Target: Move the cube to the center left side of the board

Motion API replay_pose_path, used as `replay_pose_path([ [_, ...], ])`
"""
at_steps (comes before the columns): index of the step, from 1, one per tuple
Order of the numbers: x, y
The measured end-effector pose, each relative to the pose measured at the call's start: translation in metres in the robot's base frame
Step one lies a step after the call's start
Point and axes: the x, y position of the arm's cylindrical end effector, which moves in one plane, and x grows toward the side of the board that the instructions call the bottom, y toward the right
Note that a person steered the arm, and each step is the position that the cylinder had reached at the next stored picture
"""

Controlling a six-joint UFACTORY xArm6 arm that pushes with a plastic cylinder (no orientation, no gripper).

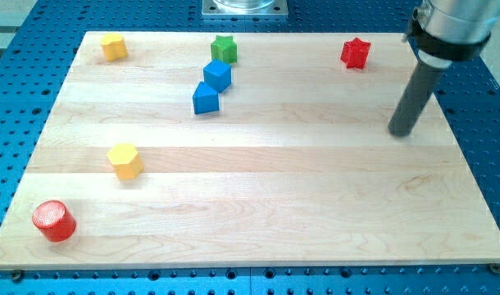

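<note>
My tip (401,131) sits on the board (315,205) at the view's right, upper half. It's a bare rod: nothing held, touching no block, no jaws to read.

The blue cube (218,75) is near the view's top, a bit left of centre, well apart from my tip. A second blue block (205,98), looks wedge-like, shape not certain, sits just below and slightly left of the cube, touching it or nearly so; I can't tell if there's a gap. Green star-shaped block (224,49) is just above the cube, touching it or nearly so, no gap visible.

So the cube is boxed in above by green and below-left by the other blue one. Its right face is open toward my tip, with bare wood between.

Other blocks:
- Red star-shaped block (356,53) at the view's top right, nearest thing to my tip, up and to the left of it.
- Yellow block (114,47) at the top left corner, shape unclear.
- Yellow hexagonal block (125,160) at the view's left, around mid-height, slightly below centre.
- Red cylinder (53,220) at the bottom left corner.

The yellow hexagonal block is the one occupying the left-centre area.
</note>
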Motion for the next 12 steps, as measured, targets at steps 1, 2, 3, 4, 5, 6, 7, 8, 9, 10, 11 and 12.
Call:
replay_pose_path([
  [1, -0.058, -0.002],
  [2, -0.110, -0.007],
  [3, -0.151, -0.049],
  [4, -0.151, -0.102],
  [5, -0.151, -0.137],
  [6, -0.130, -0.201],
  [7, -0.109, -0.260],
  [8, -0.117, -0.271],
  [9, -0.135, -0.296],
  [10, -0.139, -0.259],
  [11, -0.139, -0.247],
  [12, -0.105, -0.269],
])
